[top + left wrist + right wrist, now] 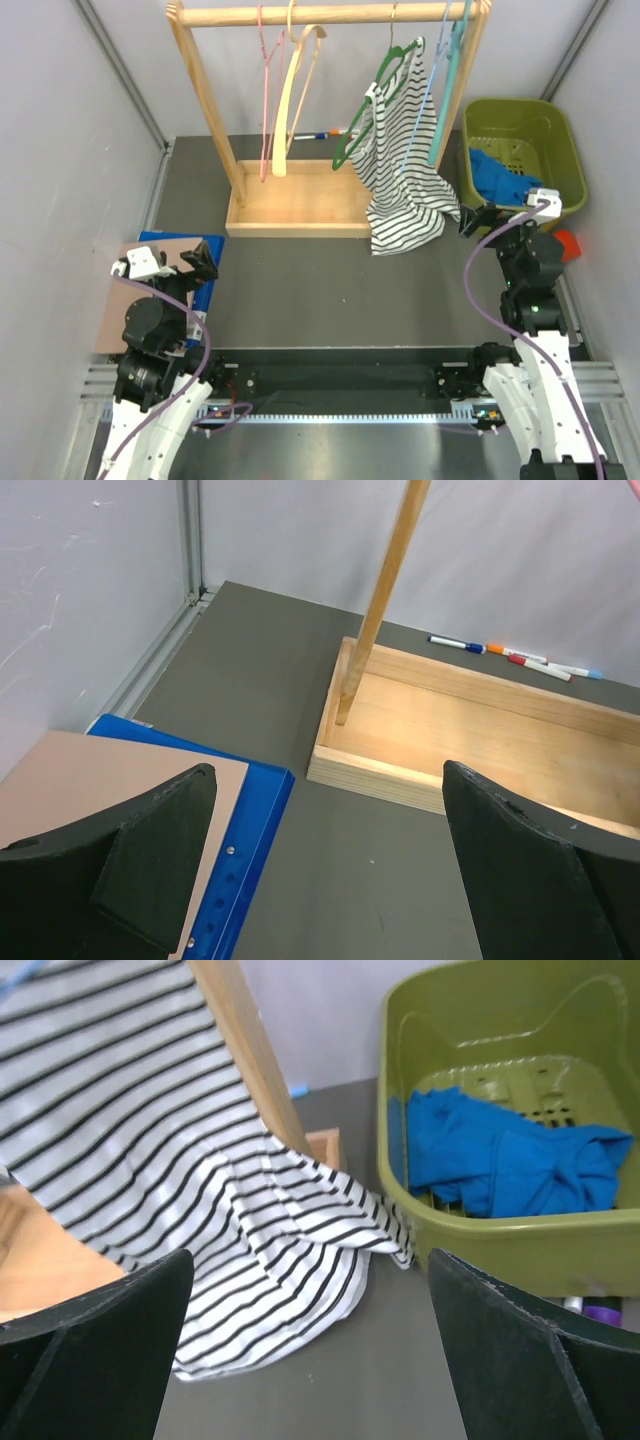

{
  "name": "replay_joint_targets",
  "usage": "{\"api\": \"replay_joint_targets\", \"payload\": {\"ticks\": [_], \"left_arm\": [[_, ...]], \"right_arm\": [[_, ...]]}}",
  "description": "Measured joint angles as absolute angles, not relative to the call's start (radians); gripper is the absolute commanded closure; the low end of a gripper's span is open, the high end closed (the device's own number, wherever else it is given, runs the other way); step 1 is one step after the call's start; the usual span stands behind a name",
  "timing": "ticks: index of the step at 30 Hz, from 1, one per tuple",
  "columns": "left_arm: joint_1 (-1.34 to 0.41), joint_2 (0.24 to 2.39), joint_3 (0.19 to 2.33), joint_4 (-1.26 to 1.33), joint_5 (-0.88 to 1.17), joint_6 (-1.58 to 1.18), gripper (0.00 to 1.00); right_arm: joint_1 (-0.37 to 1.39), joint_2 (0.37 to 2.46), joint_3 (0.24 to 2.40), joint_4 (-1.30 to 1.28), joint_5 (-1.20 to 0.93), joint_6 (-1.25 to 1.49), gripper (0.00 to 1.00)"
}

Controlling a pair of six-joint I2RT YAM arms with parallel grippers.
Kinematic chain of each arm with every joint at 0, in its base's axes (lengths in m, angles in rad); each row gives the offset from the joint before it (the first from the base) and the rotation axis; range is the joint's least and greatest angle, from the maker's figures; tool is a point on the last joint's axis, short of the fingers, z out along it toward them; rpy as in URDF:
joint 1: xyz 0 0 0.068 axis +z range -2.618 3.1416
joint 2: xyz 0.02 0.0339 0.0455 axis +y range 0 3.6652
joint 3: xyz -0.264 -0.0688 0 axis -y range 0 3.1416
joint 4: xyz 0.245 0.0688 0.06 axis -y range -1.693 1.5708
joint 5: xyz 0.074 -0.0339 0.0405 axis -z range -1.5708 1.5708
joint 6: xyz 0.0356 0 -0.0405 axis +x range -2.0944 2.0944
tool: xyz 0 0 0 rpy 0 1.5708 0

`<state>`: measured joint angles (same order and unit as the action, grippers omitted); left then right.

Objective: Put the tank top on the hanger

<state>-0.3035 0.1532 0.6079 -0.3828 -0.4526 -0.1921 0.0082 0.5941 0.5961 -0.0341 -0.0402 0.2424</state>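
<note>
Right gripper (310, 1257): jaws wide, empty, aimed at the far-right basket (470, 1235), where the tank top (500, 1160) lies crumpled; probably staged for pickup. Left gripper (327, 775): wide, empty, near left. Five hangers hang on the rack (330, 14), spread along its bar.

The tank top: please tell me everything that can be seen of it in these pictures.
The tank top is plain royal blue, of soft-looking fabric. It lies crumpled in a loose heap, with folds, so straps and openings cannot be told apart. It rests on the slotted bottom of the green plastic basket, towards its near wall. Only the basket touches it.
</note>
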Motion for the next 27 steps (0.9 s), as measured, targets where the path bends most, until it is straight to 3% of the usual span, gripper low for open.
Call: {"api": "replay_joint_targets", "payload": {"ticks": [8, 12, 22, 27], "left_arm": [[-0.303, 0.155, 0.608, -0.382, -0.452, -0.191, 0.01], [-0.303, 0.155, 0.608, -0.382, -0.449, -0.186, 0.01], [-0.303, 0.151, 0.598, -0.381, -0.441, -0.161, 0.01], [-0.303, 0.150, 0.582, -0.375, -0.429, -0.148, 0.01]], "right_arm": [[0.008, 0.381, 0.606, -0.076, 0.141, 0.307, 0.00], [0.008, 0.441, 0.738, -0.105, 0.189, 0.311, 0.00], [-0.064, 1.099, 1.277, -0.194, 0.256, 0.299, 0.00], [-0.214, 1.457, 1.497, -0.268, 0.093, 0.317, 0.00]]}}
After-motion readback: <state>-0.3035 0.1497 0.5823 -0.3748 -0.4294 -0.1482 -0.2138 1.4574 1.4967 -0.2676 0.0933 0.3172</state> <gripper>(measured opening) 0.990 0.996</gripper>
